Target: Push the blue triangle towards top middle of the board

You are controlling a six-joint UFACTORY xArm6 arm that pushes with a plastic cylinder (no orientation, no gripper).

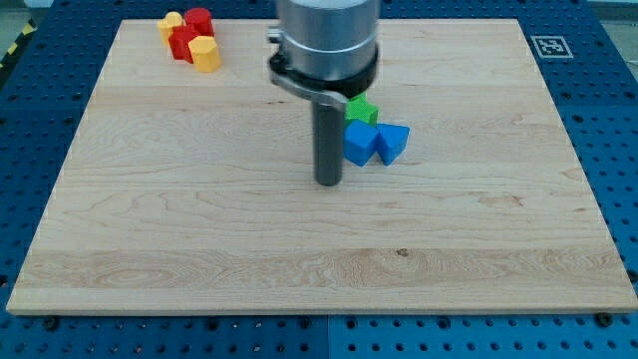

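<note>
Gripper: none is fitted. The arm ends in a plain dark rod that holds nothing and can only push; its tip rests on the bench.

Position of tip: it stands just to the view's left of, and slightly below, a blue block. Whether the two touch cannot be told.

Task item: the blue triangle lies right of the board's centre, against the right side of that blue block. A green block sits just above the pair, partly hidden by the arm's housing.

Other items: a yellow block, a red cylinder, a red block and a second yellow block are clustered at the view's top left, well apart from the work.

Assessment: the target, top middle, lies up and to the left of the triangle. The tip is on the wrong side for that push; a stroke from here would likely drive the blue block into the triangle and send it rightward. The tip probably needs to go round to the triangle's lower right. The green block may obstruct the path.
</note>
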